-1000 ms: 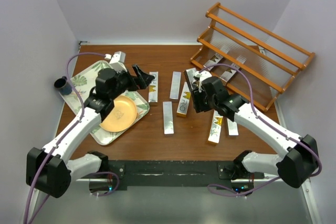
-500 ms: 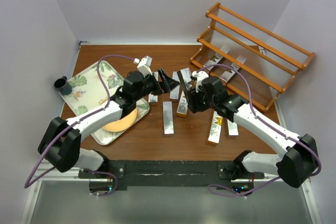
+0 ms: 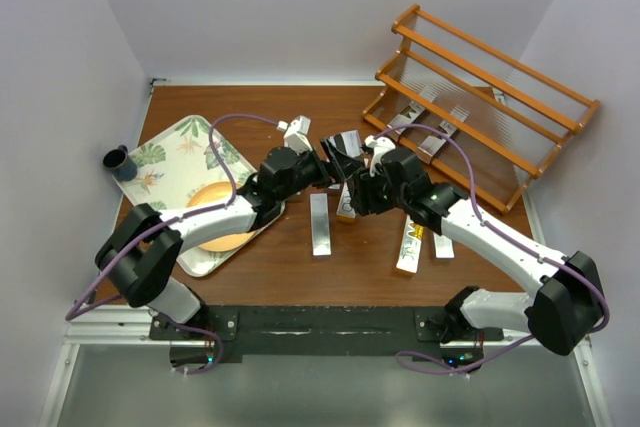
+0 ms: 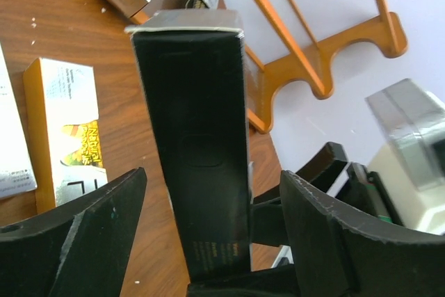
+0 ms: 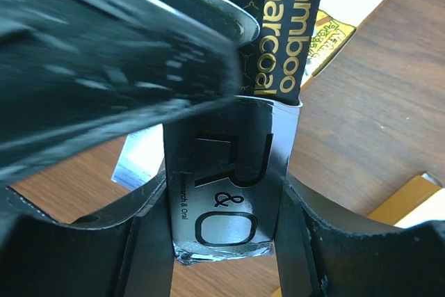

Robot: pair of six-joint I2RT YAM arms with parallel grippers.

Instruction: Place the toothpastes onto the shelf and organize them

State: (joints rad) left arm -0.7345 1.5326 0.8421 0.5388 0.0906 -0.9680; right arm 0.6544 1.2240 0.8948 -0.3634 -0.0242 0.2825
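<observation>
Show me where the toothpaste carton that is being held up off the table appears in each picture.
Top external: carton, centre of picture.
Left wrist: carton, centre, between open jaws.
Right wrist: carton, lower centre, clamped in jaws.
Shared landmark: shelf, in top and left wrist views only.

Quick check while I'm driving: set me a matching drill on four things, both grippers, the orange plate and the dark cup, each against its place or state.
1 left gripper
2 right gripper
3 orange plate
4 dark cup

A shut on the toothpaste carton
B on the leaf-patterned tray
C open, jaws flanking the carton
D beside the tray, at the table's left edge

Pairs: 1-C, 2-A, 3-B, 4-D
</observation>
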